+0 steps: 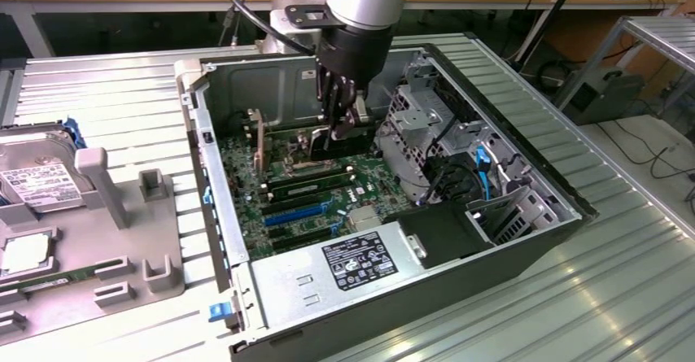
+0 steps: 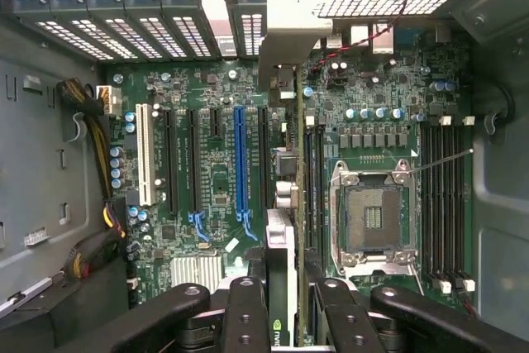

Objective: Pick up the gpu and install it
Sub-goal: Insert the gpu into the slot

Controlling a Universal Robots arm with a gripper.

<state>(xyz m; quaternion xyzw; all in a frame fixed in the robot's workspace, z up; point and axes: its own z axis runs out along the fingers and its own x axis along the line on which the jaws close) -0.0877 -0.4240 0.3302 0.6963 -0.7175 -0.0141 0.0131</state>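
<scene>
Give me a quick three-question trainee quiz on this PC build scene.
1. True or false: the gripper holds the gpu inside the case.
2. The hard drive lies: A in the case; B outside it, at the exterior view's left; C in the gripper.
3. Fill in: the board has one white slot and one ___ slot.
Key: 1 true; 2 B; 3 blue.
</scene>
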